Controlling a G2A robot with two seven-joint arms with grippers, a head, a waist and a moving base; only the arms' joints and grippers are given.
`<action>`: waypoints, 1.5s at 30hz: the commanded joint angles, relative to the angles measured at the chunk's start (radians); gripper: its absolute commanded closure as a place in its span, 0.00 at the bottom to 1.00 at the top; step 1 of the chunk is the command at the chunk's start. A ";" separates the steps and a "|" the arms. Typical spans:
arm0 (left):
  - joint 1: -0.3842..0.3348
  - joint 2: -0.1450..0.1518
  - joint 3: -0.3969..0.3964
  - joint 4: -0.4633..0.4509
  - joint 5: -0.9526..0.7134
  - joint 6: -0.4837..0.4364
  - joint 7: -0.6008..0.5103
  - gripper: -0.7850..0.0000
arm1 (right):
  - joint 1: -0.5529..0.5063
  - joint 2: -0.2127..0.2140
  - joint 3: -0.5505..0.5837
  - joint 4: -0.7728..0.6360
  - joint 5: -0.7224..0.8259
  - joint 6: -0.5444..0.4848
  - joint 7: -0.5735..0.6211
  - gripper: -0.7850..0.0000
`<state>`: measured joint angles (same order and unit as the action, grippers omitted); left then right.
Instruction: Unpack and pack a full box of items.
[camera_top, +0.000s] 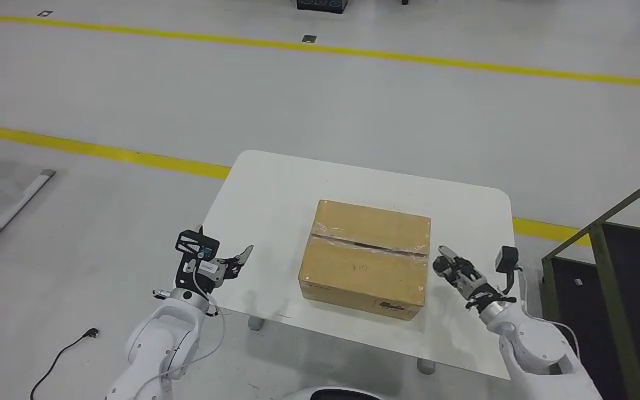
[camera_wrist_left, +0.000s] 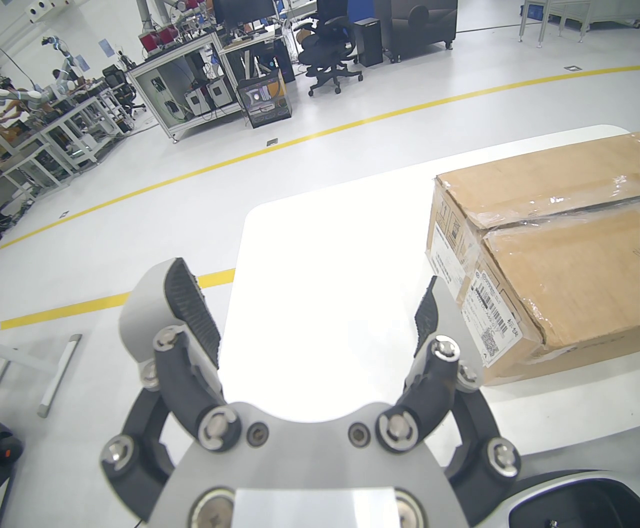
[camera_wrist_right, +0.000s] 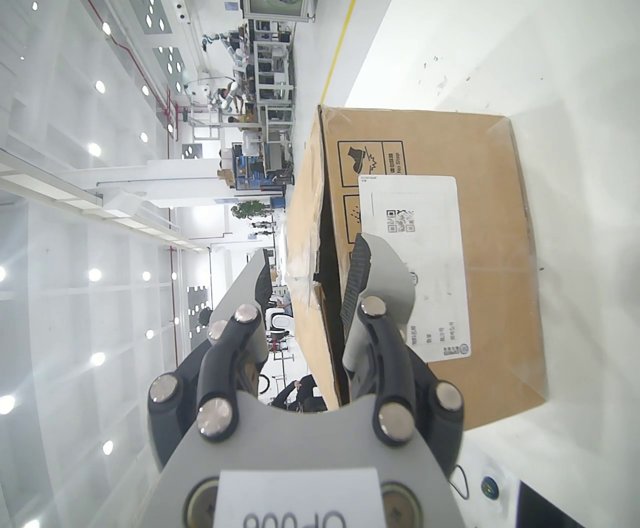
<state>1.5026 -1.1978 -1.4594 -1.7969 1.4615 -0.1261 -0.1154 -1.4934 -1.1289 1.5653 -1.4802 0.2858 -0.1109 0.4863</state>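
- One brown cardboard box (camera_top: 366, 257) sits about mid-desk on the white, round-cornered desk (camera_top: 270, 190), its long sides along the near and far edges. Its flaps are down, so the contents are hidden.
- Two top flaps meet at a dark seam under wrinkled clear tape, which looks torn and puckered at the left end in the left wrist view (camera_wrist_left: 560, 250).
- Both short ends carry white paper labels. The left wrist view shows the left end's, cut off partly by a finger; the right wrist view shows the right end's (camera_wrist_right: 425, 210). From the top view those ends are hard to make out.
- Left gripper (camera_wrist_left: 302, 280) hangs over the desk's left edge (camera_top: 215, 258), its ribbed black pads spread wide with nothing between them, apart from the box.
- Right gripper (camera_wrist_right: 312, 250) is just beside the box's right end (camera_top: 447, 258), fingers parted with the box's upper edge lined up between them. Whether they touch the cardboard cannot be told.
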 joint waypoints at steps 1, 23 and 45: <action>0.000 0.000 0.000 0.000 0.000 0.000 0.000 0.00 | 0.010 -0.001 -0.007 0.008 -0.007 -0.002 -0.001 0.58; 0.000 0.000 0.000 0.000 0.000 0.000 0.000 0.00 | 0.044 0.011 0.042 -0.164 -0.089 0.020 0.034 1.00; 0.000 0.000 0.000 0.000 0.000 0.000 0.000 0.00 | 0.134 0.009 -0.029 -0.158 -0.186 -0.129 0.044 1.00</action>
<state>1.5026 -1.1978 -1.4594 -1.7969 1.4615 -0.1261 -0.1154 -1.3590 -1.1202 1.5367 -1.6385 0.0995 -0.2400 0.5307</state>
